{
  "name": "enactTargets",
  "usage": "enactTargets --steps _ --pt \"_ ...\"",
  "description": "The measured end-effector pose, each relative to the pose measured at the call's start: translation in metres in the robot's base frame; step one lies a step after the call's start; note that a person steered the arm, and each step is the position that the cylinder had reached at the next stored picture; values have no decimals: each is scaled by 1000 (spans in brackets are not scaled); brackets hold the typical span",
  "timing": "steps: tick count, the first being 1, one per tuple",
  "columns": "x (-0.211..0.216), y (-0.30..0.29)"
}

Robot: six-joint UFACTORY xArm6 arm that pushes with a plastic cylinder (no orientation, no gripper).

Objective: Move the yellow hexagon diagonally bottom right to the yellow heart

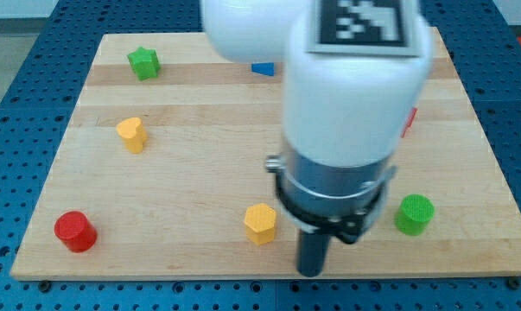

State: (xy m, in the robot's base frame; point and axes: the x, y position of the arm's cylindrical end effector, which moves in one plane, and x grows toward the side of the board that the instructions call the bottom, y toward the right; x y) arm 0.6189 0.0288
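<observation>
Pale matt wooden board (pixel 200 173), glossy white plastic arm casing (pixel 355 95), smooth plastic yellow hexagon (pixel 260 223)

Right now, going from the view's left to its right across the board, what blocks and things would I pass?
red cylinder → yellow heart → green star → yellow hexagon → my tip → green cylinder. The blue and red bits beside the arm are left out, mostly hidden.

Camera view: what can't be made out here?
- Blue block, camera view: mostly hidden behind the arm; shape unclear.
- Red block at the arm's right edge: only a sliver shows; shape unclear.
- My tip: blurred, so board contact is uncertain; it sits right of the yellow hexagon, apparently apart.
- Board centre and top right: covered by the arm; anything there is hidden.
</observation>
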Motion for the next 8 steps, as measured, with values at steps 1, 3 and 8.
enactTargets --steps 1,3,8 --pt "-1 -3" --pt "-91 -56" --pt "-187 19"
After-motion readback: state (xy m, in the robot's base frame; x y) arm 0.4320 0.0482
